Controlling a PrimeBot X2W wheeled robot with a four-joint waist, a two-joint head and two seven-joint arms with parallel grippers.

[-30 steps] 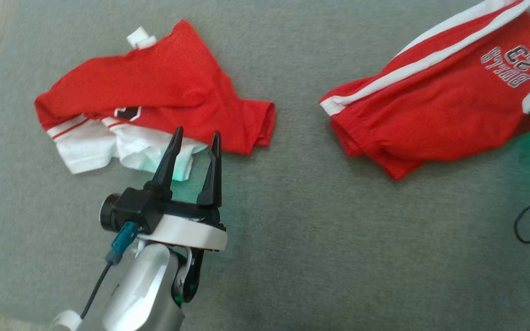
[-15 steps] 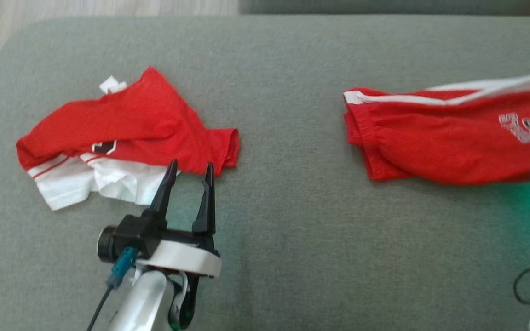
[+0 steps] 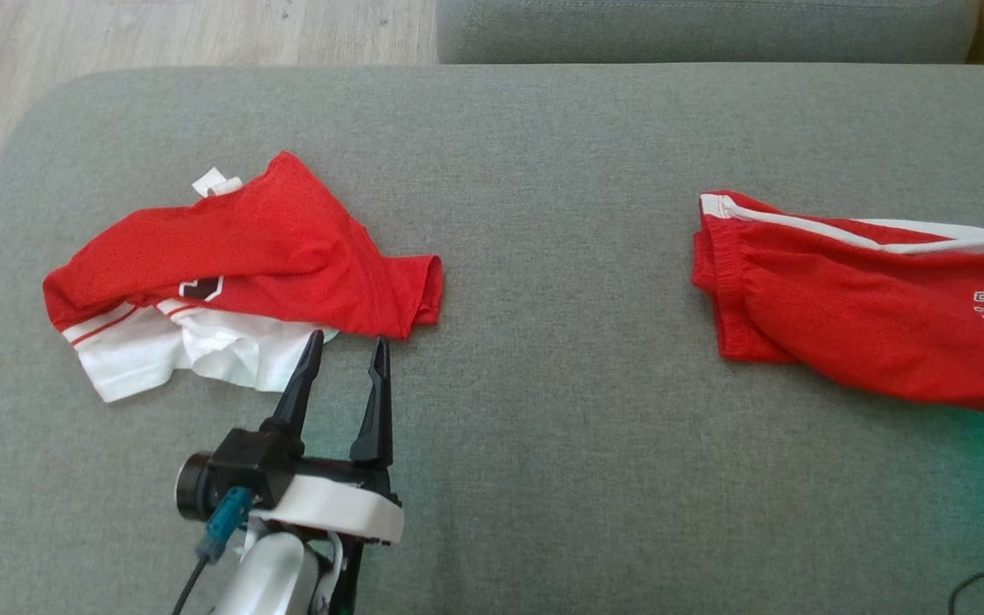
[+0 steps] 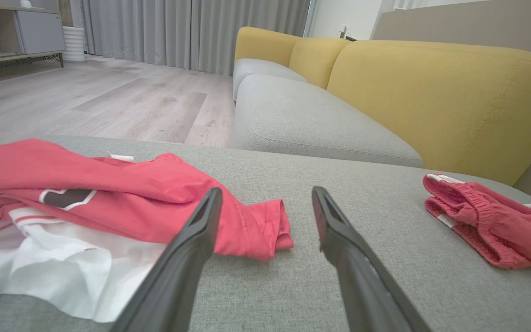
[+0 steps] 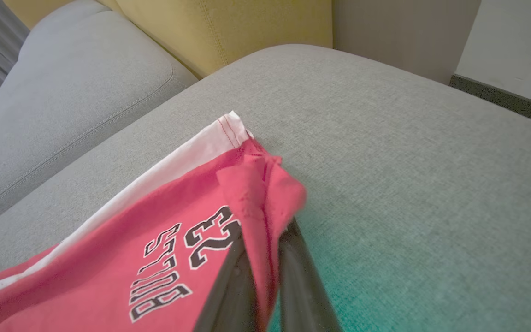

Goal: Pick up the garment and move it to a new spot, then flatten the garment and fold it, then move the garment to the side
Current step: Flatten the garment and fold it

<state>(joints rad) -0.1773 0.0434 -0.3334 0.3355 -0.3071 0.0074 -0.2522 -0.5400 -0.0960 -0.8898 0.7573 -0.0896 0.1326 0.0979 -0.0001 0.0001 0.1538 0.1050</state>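
The red shorts [image 3: 851,333] lie along the right edge of the grey ottoman [image 3: 543,444]. Their elasticated waistband end points toward the middle, and white stripes run down the far side. The right hand [image 5: 268,263] has its two dark fingers pressed together on a fold of red cloth at the leg hem, which drapes over the fingertips. Just beside that grip the black-and-white print [image 5: 182,258] reads "BULLS" with "23" next to it. In the head view only part of the print shows, upside down, at the picture's right border. Near the left edge of the ottoman, well apart from the shorts, a red and white shirt [image 3: 244,248] lies crumpled. It has a dark emblem partly hidden in a fold, and on its far side a small white tag [image 3: 214,182] whose lettering is too small to read. The left hand [image 3: 348,342] sits at the near side of the shirt with its fingers spread wide and nothing between them, its tips just beside the white part. A yellow sofa [image 4: 431,101] with grey seats stands beyond the ottoman's far edge.
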